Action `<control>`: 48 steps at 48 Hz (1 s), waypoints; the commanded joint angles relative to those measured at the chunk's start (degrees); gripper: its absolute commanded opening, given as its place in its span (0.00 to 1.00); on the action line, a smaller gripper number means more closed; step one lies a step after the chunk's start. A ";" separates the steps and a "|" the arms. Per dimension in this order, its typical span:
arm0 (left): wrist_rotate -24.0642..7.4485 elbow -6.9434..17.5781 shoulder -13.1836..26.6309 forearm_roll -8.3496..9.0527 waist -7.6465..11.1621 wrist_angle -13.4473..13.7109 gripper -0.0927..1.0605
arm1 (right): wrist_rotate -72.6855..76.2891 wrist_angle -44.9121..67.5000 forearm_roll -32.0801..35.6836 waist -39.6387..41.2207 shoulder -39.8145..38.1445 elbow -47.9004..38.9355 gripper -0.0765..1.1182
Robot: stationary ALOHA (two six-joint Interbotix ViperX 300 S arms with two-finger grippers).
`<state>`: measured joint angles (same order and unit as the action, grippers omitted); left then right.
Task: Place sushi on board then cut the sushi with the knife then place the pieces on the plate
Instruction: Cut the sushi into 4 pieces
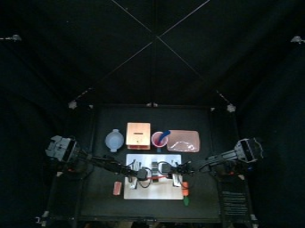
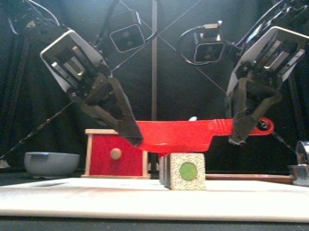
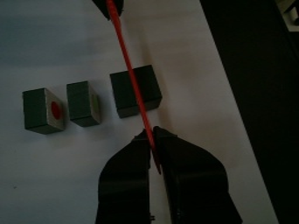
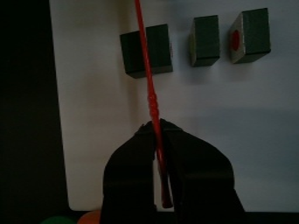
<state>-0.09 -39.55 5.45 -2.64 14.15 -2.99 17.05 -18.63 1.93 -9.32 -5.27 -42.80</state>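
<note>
Nearest the open front, a small orange toy [image 1: 119, 187] lies on the black table [image 1: 102, 200] by the left front corner of the white cutting board [image 1: 155, 158], and a second orange toy [image 1: 186, 189] lies by the right front corner. On the board sits the toy sushi roll, already in three dark green blocks set in a row with gaps between them: the largest block [image 3: 121, 94], a thinner middle piece [image 3: 84, 102], and an end piece [image 3: 45, 111] with a red dot on its face. Right over the largest block hangs the red knife [image 2: 182, 135], level and edge down, running across the block's width. From where I stand I can't tell whether the edge touches it. Both arms hold the knife. The left gripper [image 2: 130, 137] has its fingers pinched tight on the blade end, and the right gripper [image 2: 239, 133] is clamped the same way on the handle end. Behind them, past the board, stands the pale wooden box [image 2: 115, 153] with its red drawer front. The blue-grey bowl [image 2: 51, 162] is just to its left, and the pink tray [image 1: 191, 135] lies to the box's right.
</note>
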 commanded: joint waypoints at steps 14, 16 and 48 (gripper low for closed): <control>-0.26 0.44 -0.70 0.26 0.79 -0.18 0.45 | 0.35 0.35 0.18 0.88 -1.05 0.53 0.32; -0.26 0.44 -0.53 0.26 0.62 -0.18 0.45 | 0.35 0.35 0.26 0.88 -1.05 0.53 0.32; -0.26 0.18 0.97 0.18 -0.44 -0.18 0.45 | 0.35 0.35 -0.26 0.53 1.23 0.53 0.32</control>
<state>-0.18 -39.73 6.68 -2.55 13.36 -2.99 17.14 -18.19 1.93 -9.32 -3.43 -42.71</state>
